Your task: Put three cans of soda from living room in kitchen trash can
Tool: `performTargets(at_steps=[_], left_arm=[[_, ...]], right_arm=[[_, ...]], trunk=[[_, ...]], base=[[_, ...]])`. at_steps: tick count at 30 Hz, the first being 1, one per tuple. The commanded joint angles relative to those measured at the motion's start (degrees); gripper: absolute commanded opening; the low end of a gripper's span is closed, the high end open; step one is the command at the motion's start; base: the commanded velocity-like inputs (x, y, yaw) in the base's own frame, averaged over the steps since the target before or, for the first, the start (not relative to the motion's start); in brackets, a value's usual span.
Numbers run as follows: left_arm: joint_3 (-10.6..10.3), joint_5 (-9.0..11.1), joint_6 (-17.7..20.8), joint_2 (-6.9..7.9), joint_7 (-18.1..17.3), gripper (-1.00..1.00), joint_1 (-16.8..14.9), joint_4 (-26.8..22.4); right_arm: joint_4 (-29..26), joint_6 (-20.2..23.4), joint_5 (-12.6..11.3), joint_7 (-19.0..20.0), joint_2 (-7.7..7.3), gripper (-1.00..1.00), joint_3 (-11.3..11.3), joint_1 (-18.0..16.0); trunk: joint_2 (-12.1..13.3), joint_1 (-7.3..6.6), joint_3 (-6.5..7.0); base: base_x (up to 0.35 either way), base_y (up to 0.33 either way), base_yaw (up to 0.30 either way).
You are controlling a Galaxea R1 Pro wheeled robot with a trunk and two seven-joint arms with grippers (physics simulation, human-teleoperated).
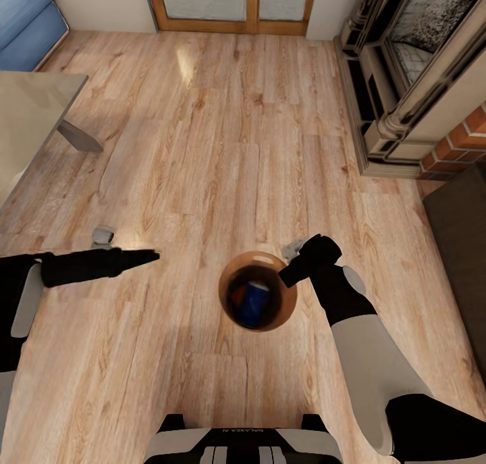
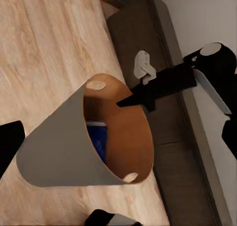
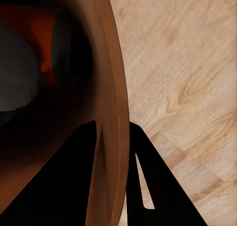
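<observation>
The tash can [image 1: 225, 290], grey outside and coppery-brown inside, hangs just above the wooden floor in front of me. My right gripper [image 1: 290, 272] is shut on its rim, one finger inside and one outside. The right wrist view shows that grip [image 3: 113, 132] on the brown rim [image 3: 111, 78]. A dark blue can of soda [image 1: 255, 303] lies inside, and the left wrist view shows this blue can [image 2: 98, 137] through the bin's mouth [image 2: 59, 137] with the right gripper [image 2: 123, 101] at the rim. An orange can [image 3: 45, 43] glows deep inside. My left gripper [image 1: 150, 254] hovers left of the bin, open and holding nothing.
This is the living room. A beige coffee table [image 1: 34, 113] and a light-blue sofa [image 1: 27, 25] are at the left. The brick fireplace [image 1: 418, 79] and a dark low cabinet [image 1: 466, 248] line the right. Wood-framed glass doors [image 1: 233, 5] stand ahead across open floor.
</observation>
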Motion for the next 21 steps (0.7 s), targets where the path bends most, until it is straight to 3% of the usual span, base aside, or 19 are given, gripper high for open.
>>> performTargets(at_steps=[1,3,7,11,15,19,21], left_arm=[[1.53,-1.73,-2.38,0.28,0.3,1.0,2.28,0.15],[3.1,-4.68,-6.69,0.37,1.87,1.0,6.06,0.74],[3.91,-6.36,-11.48,0.28,5.94,1.0,9.46,2.34],[4.11,-6.87,-15.36,0.21,8.52,1.0,10.92,5.38],[4.11,-6.96,-16.74,0.16,9.01,1.0,11.12,7.16],[4.1,-6.99,-21.17,-0.08,9.75,1.0,11.24,12.07],[4.1,-6.99,-23.97,-0.15,10.47,1.0,11.26,14.97]], right_arm=[[0.01,0.58,-0.99,0.29,-0.03,-1.0,-0.12,-0.01],[0.01,0.55,-1.04,0.37,-0.19,-1.0,-0.42,-0.01],[-0.04,0.51,-1.02,0.49,-0.38,-1.0,-0.68,-0.01],[-0.07,0.49,-0.99,0.54,-0.56,-1.0,-0.81,-0.01],[-0.08,0.49,-0.98,0.55,-0.66,-1.0,-1.2,0.05],[-0.08,0.49,-0.9,0.37,-0.78,-1.0,-3.91,0.14],[-0.08,0.49,-0.89,0.33,-1.73,-1.0,-6.3,0.16]], trunk=[[0.0,0.0,0.0],[0.0,0.0,0.0],[0.0,0.0,0.0],[0.0,0.0,0.0],[0.0,0.0,0.0],[0.0,0.0,0.0],[0.0,0.0,0.0]], base=[[0.0,0.0,0.0],[0.0,0.0,0.0],[0.0,0.0,0.0],[0.0,0.0,0.0],[0.0,0.0,0.0],[0.0,0.0,0.0],[0.0,0.0,0.0]])
